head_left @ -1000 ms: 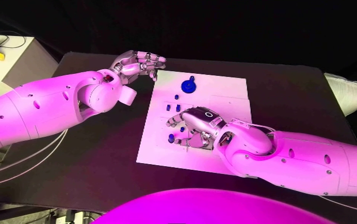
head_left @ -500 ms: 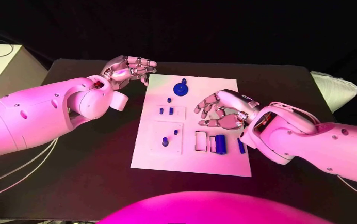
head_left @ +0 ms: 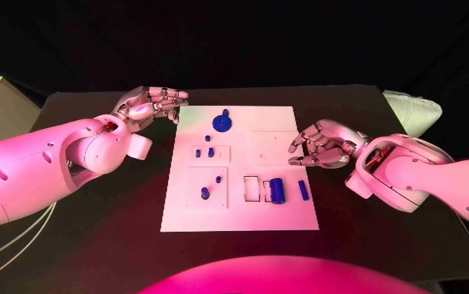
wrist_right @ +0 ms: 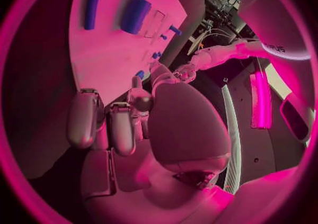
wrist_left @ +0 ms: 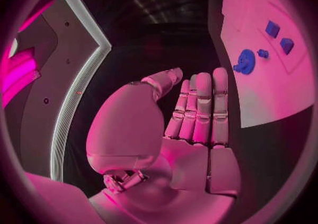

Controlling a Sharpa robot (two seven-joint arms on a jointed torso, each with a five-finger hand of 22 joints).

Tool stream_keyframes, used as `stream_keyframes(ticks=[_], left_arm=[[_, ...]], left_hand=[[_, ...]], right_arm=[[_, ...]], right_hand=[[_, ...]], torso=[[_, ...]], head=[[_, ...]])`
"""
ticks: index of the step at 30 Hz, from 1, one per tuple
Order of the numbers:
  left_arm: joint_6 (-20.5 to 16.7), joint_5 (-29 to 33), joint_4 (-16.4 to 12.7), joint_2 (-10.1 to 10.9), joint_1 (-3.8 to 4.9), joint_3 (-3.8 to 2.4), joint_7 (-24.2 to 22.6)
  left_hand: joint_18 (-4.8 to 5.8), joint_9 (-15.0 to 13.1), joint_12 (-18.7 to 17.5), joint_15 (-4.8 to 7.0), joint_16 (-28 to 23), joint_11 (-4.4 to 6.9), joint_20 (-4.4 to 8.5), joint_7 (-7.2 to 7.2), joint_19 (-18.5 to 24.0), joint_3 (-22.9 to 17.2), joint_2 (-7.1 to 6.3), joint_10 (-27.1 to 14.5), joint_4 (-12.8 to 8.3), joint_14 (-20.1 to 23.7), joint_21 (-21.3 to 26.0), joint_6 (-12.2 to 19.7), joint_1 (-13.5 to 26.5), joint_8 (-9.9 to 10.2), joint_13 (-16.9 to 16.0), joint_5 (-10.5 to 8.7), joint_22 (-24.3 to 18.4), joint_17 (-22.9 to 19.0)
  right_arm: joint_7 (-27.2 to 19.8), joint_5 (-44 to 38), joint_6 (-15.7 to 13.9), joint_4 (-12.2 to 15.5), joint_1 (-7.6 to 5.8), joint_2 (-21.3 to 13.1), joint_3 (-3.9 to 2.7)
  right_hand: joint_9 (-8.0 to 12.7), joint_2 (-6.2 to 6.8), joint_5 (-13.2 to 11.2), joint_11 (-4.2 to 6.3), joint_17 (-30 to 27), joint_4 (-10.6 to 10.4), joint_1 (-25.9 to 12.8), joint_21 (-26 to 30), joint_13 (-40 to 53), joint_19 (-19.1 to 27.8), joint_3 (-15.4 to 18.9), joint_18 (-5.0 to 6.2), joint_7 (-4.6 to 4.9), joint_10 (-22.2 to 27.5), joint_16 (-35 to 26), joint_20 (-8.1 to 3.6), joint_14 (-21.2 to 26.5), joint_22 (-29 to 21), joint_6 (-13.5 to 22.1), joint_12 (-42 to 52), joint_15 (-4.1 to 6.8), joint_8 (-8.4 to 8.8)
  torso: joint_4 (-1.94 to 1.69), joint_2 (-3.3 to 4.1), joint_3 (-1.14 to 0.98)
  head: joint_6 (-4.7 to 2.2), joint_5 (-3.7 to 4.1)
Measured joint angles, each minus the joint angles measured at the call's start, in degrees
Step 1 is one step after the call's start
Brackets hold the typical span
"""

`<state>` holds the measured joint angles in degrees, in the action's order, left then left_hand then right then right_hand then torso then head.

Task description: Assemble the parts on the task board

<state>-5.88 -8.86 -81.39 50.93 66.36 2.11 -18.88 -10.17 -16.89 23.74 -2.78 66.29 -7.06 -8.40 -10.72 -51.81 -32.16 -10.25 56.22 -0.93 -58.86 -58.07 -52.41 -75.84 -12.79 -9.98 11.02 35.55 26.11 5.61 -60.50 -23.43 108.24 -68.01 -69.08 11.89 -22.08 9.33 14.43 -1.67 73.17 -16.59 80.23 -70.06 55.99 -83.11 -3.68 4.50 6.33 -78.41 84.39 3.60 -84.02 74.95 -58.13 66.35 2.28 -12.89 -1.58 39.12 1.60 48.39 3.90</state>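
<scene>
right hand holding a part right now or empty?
Empty. The right hand hovers at the white task board's right edge, fingers curled in, nothing between them in the head or right wrist view.

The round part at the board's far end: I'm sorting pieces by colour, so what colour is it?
Blue; the round part shows best in the head view.

Head camera looks down; 2 wrist cameras close behind hands; all share task board (head_left: 241, 169).
</scene>
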Motion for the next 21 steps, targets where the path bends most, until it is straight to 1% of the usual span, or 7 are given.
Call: stream_keyframes(ticks=[3,6,7,11,18,20,21], left_arm=[[0.0,0.0,-0.1,0.0,-0.03,0.00,0.0],[0.0,0.0,-0.1,-0.1,-0.05,0.00,0.0],[0.0,0.0,-0.1,-0.1,-0.07,0.00,0.0],[0.0,0.1,-0.2,-0.1,-0.09,0.00,0.0],[0.0,0.1,-0.3,0.0,-0.10,0.00,0.0],[0.0,0.1,-0.3,0.0,-0.10,0.00,0.0],[0.0,0.1,-0.3,0.0,-0.10,0.00,0.0]], left_hand=[[0.00,0.0,0.0,0.00,0.0,0.00,0.00,0.00,0.0,0.0,0.00,0.0,0.0,0.0,0.0,0.0,0.0,0.0,0.0,0.00,0.0,0.0],[0.00,0.0,0.0,0.00,0.0,0.00,0.00,0.00,0.0,0.0,0.00,0.0,0.0,0.0,0.0,0.0,0.0,0.0,0.0,0.00,0.0,0.0],[0.00,0.0,0.0,0.00,0.0,0.00,0.00,0.00,0.0,0.0,0.00,0.0,0.0,0.0,0.0,0.0,0.0,0.0,0.0,0.00,0.0,0.0],[0.00,0.0,0.0,0.00,0.0,0.00,0.00,0.00,0.0,0.0,0.00,0.0,0.0,0.0,0.0,0.0,0.0,0.0,0.0,0.00,0.0,0.0],[0.00,0.0,0.0,0.00,0.0,0.00,0.00,0.00,0.0,0.0,0.00,0.0,0.0,0.0,0.0,0.0,0.0,0.0,0.0,0.00,0.0,0.0],[0.00,0.0,0.0,0.00,0.0,0.00,0.00,0.00,0.0,0.0,0.00,0.0,0.0,0.0,0.0,0.0,0.0,0.0,0.0,0.00,0.0,0.0],[0.00,0.0,0.0,0.00,0.0,0.00,0.00,0.00,0.0,0.0,0.00,0.0,0.0,0.0,0.0,0.0,0.0,0.0,0.0,0.00,0.0,0.0]], right_arm=[[2.7,-0.8,0.4,0.6,0.76,-0.6,0.19],[5.7,-2.1,0.6,1.2,2.01,-0.5,0.41],[6.6,-2.5,0.6,1.3,2.37,-0.4,0.46],[10.1,-4.0,0.5,1.8,3.96,0.6,0.62],[14.4,-5.8,0.1,1.8,5.62,3.1,0.82],[15.0,-6.0,0.0,1.7,5.89,3.6,0.83],[15.4,-6.2,-0.1,1.7,6.04,3.9,0.85]], right_hand=[[-0.7,-0.12,0.2,-0.07,1.7,-0.1,-1.4,-2.1,9.4,-0.5,0.7,-0.14,0.08,-1.8,1.4,-0.10,0.0,0.0,0.1,6.6,0.00,-0.80],[-1.3,-0.48,0.5,0.03,1.8,-0.1,-2.6,-3.9,15.8,-0.5,1.8,-0.14,0.09,-4.1,2.5,-0.10,0.0,0.0,0.1,11.3,0.00,-1.31],[-1.5,-0.44,0.8,0.09,1.8,-0.1,-3.1,-4.6,17.8,-0.5,2.2,-0.77,0.09,-4.8,2.9,-0.10,0.0,0.0,0.1,12.7,0.00,-1.54],[-2.0,-0.76,1.4,0.09,1.8,-0.1,-4.7,-6.4,19.0,-0.5,3.9,-1.02,0.10,-5.4,3.8,-0.10,0.0,0.0,0.1,16.2,0.00,-2.09],[-2.5,-1.29,1.9,0.07,1.8,-0.2,-7.3,-8.5,19.0,-0.5,7.0,-1.01,-0.01,-5.4,4.6,-0.10,0.0,0.0,0.4,19.1,0.00,-2.62],[-2.8,-1.82,1.9,0.07,1.8,-0.3,-9.3,-9.5,19.0,-0.5,8.9,-1.90,0.00,-5.4,5.0,-0.10,0.0,0.0,0.4,20.2,0.00,-3.04],[-2.9,-1.93,1.9,0.07,1.8,-0.3,-9.4,-9.7,19.0,-0.5,9.2,-1.90,0.00,-5.4,5.0,-0.10,0.0,0.0,0.4,20.5,0.00,-3.07]], torso=[[0.04,-0.05,-0.04],[0.05,-0.07,-0.04],[0.05,-0.07,-0.04],[0.06,-0.07,-0.02],[0.01,-0.03,0.03],[0.00,-0.03,0.03],[-0.02,-0.03,0.03]], head=[[0.20,0.23],[0.38,0.31],[0.42,0.32],[0.63,0.32],[1.12,0.32],[1.19,0.36],[1.21,0.36]])
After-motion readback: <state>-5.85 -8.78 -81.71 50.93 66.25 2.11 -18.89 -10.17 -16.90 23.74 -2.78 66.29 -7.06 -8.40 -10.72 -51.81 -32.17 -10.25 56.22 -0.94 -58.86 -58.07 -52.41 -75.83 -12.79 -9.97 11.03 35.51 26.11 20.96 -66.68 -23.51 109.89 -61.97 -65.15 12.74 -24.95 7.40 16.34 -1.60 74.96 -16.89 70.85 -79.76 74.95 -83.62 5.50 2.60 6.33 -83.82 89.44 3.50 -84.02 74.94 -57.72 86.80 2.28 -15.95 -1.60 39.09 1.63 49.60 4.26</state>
